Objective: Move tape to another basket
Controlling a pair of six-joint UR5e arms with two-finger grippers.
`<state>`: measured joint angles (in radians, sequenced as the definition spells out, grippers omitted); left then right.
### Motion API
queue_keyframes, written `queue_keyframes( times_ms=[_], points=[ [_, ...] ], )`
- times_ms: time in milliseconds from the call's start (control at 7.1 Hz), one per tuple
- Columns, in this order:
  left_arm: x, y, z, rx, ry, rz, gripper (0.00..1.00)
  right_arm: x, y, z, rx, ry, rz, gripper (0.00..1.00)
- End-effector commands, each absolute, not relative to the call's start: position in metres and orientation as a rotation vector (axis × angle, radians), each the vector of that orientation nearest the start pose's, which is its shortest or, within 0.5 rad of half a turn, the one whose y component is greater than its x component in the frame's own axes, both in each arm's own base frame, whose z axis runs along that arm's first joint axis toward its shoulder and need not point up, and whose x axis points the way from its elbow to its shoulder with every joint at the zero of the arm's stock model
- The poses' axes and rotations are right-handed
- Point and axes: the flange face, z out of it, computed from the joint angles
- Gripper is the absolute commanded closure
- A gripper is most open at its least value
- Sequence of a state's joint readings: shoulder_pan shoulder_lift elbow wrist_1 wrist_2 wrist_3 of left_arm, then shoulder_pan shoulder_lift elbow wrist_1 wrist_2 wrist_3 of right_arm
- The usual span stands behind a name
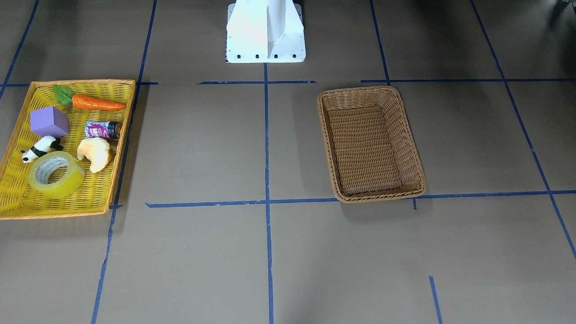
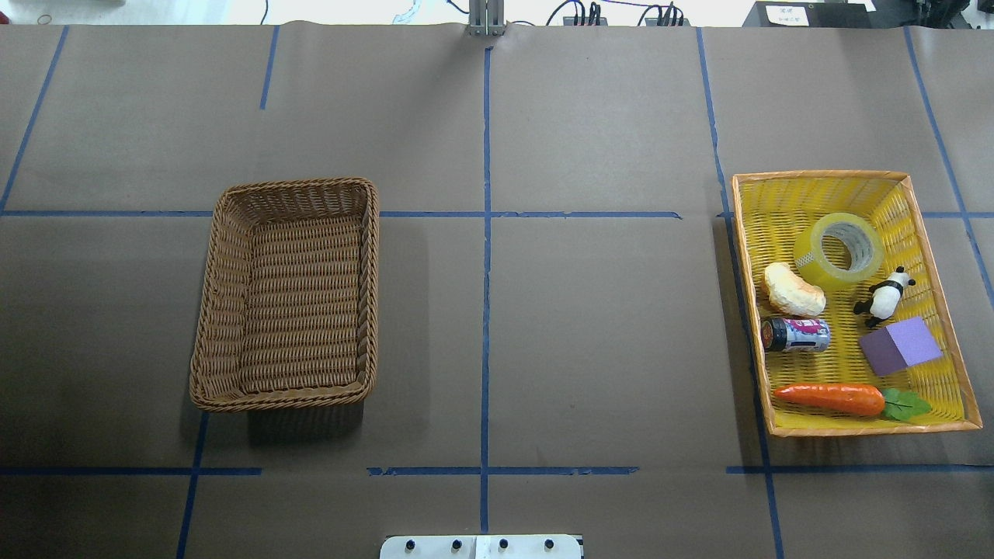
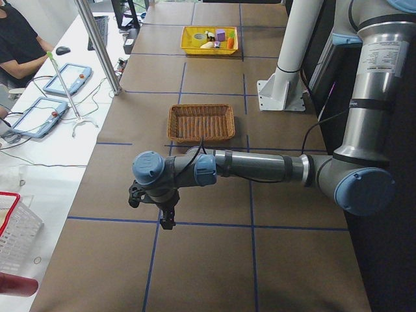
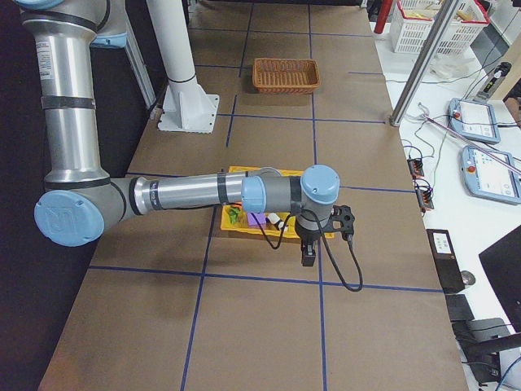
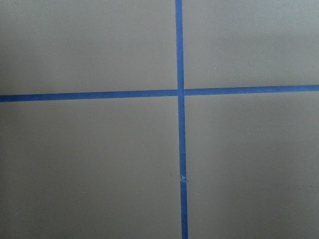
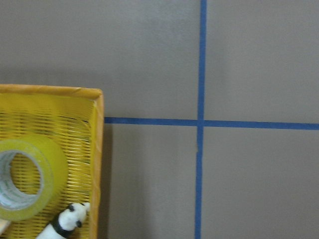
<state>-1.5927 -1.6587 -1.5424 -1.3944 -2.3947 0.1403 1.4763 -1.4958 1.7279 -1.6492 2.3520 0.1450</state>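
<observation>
The tape (image 1: 56,174), a yellow-green roll with a grey-white core, lies flat in the shallow yellow tray (image 1: 90,198). It also shows in the overhead view (image 2: 839,251) and in the right wrist view (image 6: 25,184). The brown wicker basket (image 2: 295,185) stands empty on the other half of the table (image 1: 411,148). My left gripper (image 3: 166,218) hangs over bare table past the basket, at the table's left end. My right gripper (image 4: 309,257) hangs just beyond the tray's outer edge. Both show only in the side views, so I cannot tell whether they are open or shut.
The tray also holds a carrot (image 2: 831,398), a purple cube (image 2: 901,346), a small can (image 2: 796,335), a toy panda (image 2: 884,295) and a pale bread-like piece (image 2: 794,289). The white robot base (image 1: 265,31) stands at the table's middle edge. A person and tablets (image 3: 39,114) are beside the table.
</observation>
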Motion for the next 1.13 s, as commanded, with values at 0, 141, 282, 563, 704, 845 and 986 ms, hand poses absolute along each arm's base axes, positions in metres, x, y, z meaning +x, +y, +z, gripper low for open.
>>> queue_keyframes(
  times_ms=[0,141,282,563,704,845,986],
  points=[
    [-0.071,-0.519,0.642,-0.041,0.829,0.067,0.0,-0.038,-0.546,0.501,0.079,-0.812,-0.075,0.0],
    [-0.071,-0.518,0.642,-0.042,0.834,0.066,0.0,-0.062,-0.542,0.486,0.081,-0.819,-0.088,0.0],
    [-0.071,-0.518,0.642,-0.042,0.834,0.066,0.0,-0.085,-0.54,0.48,0.09,-0.832,-0.079,0.0],
    [-0.07,-0.52,0.641,-0.033,0.833,0.068,0.0,-0.13,-0.536,0.501,0.115,-0.802,-0.07,0.0],
    [-0.07,-0.52,0.641,-0.033,0.833,0.068,0.0,-0.141,-0.54,0.525,0.13,-0.81,-0.09,0.0],
    [-0.07,-0.52,0.641,-0.033,0.833,0.067,0.0,-0.155,-0.541,0.537,0.125,-0.816,-0.099,0.0],
    [-0.07,-0.52,0.64,-0.032,0.833,0.067,0.0,-0.165,-0.538,0.543,0.111,-0.803,-0.102,0.0]
  ],
)
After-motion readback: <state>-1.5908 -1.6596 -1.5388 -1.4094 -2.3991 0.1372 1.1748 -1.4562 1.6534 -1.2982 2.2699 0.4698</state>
